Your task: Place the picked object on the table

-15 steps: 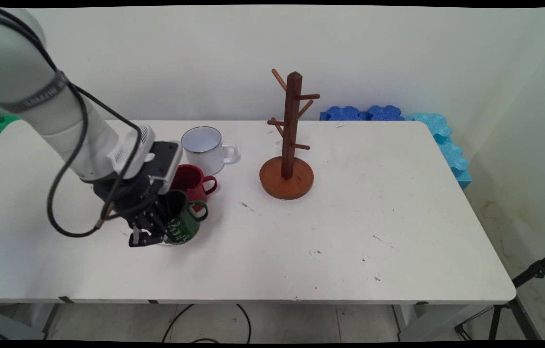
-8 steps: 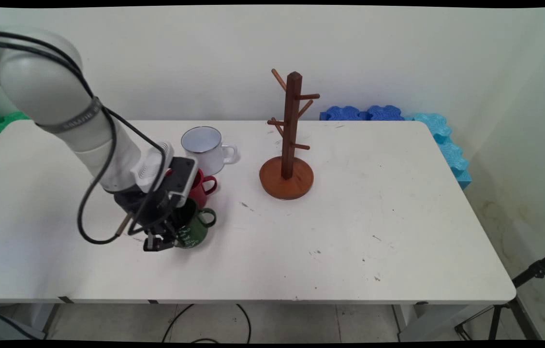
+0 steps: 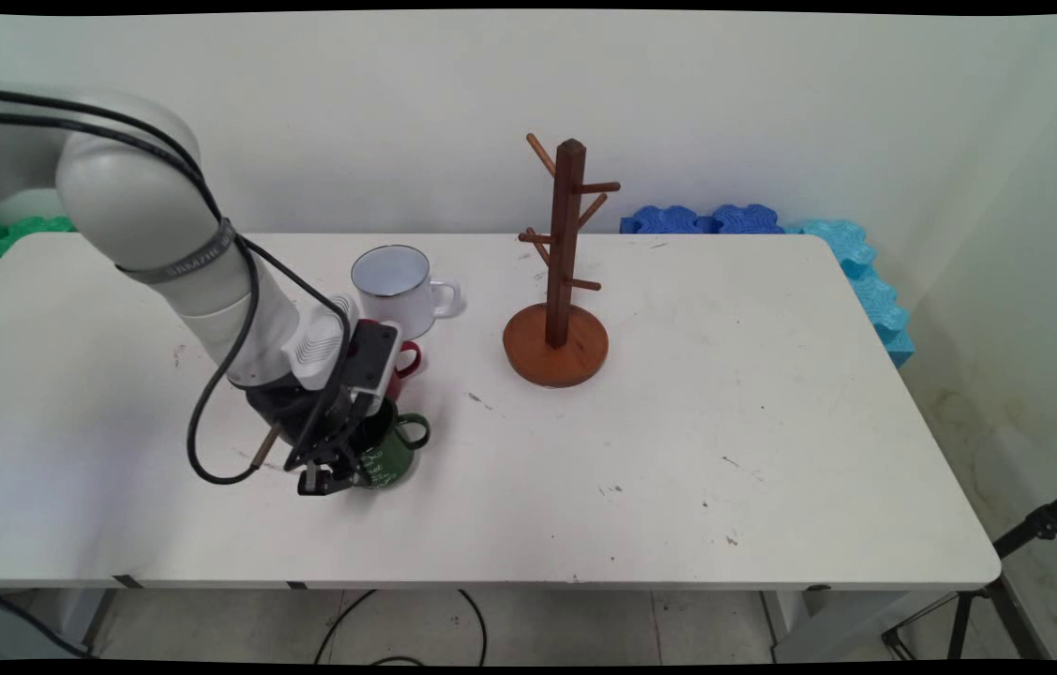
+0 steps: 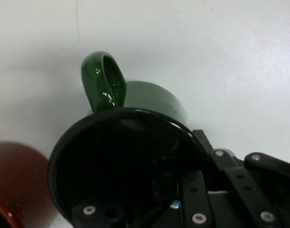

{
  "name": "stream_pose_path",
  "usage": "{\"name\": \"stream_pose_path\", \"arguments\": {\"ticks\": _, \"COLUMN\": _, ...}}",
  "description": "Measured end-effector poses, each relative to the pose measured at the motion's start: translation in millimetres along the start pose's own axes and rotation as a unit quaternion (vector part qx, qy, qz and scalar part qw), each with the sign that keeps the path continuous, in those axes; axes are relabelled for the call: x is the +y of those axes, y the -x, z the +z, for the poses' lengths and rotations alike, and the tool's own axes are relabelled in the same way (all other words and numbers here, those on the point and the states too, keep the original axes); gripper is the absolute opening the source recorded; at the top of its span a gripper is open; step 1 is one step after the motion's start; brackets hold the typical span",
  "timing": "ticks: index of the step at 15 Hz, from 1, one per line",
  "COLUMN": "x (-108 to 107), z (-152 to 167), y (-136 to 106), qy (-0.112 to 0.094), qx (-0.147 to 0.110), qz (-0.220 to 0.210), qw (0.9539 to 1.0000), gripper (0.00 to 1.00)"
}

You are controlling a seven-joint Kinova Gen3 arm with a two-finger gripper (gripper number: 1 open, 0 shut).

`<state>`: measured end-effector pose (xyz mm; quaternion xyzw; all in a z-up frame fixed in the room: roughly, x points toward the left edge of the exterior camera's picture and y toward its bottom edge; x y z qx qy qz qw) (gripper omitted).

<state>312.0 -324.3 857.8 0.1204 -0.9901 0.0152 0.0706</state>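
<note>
- The hand (image 3: 333, 473) is clamped on the near wall of the green mug (image 3: 387, 452): in the hand view one finger (image 4: 194, 199) reaches down inside the dark bowl while the rest of the linkage runs along the outside of the rim.
- Compared with a second ago, the green mug has travelled rightward with the hand across the worktop (image 3: 678, 422), away from its earlier spot. Its handle (image 4: 103, 85) points toward the right side of the worktop.
- The mug now looks slightly tilted, its mouth leaning back toward the arm; whether its base rests on the worktop or is just clear of it cannot be told.
- Judging from the shift, the mug moves with the hand rather than slipping, so the grip seems secure.
- The red mug (image 3: 400, 361) sits just behind the green one, now mostly hidden by the wrist, only its handle side showing.
- The white enamel mug (image 3: 401, 286) stands farther back, in the same place as before.
- The wooden mug tree (image 3: 561, 281) stands well apart to the right, all pegs bare, also unmoved.
</note>
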Motion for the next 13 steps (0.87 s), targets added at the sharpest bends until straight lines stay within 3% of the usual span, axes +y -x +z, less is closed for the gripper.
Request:
{"name": "stream_pose_path", "arguments": {"ticks": 5, "x": -0.6, "z": 7.7, "y": -1.7, "qy": 0.003, "qx": 0.003, "qz": -0.002, "qw": 1.0000, "gripper": 0.00}}
{"name": "stream_pose_path", "arguments": {"ticks": 6, "x": -0.7, "z": 8.4, "y": -1.8, "qy": 0.003, "qx": 0.003, "qz": -0.003, "qw": 1.0000, "gripper": 1.00}}
{"name": "stream_pose_path", "arguments": {"ticks": 13, "x": -0.8, "z": 8.1, "y": -7.5, "qy": 0.008, "qx": 0.025, "qz": -0.013, "qw": 0.9996, "gripper": 1.00}}
